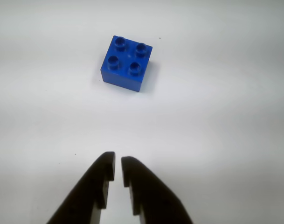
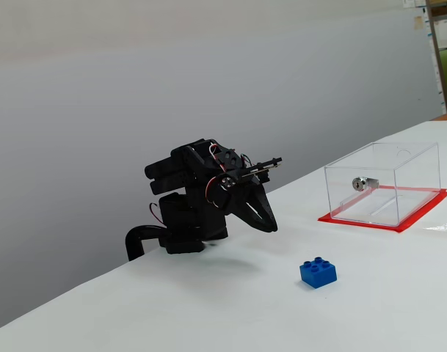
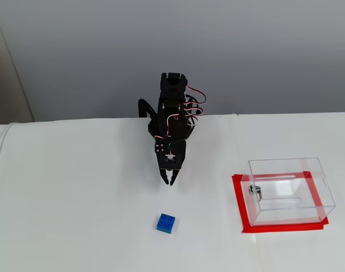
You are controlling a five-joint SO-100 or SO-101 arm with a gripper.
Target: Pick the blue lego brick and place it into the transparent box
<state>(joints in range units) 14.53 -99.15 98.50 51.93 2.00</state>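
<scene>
White table: blue lego brick lies apart, ahead of end effector

Small blue four-stud brick sits upright, studs up, on the white surface, well apart from the clear lidless box on its red base.

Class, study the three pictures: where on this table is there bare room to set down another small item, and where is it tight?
Bare table lies left of the blue lego brick and the gripper. A free strip separates brick and transparent box. A smaller clear gap lies between gripper and brick. Tightest is beside the box's red base and under the folded arm.
</scene>
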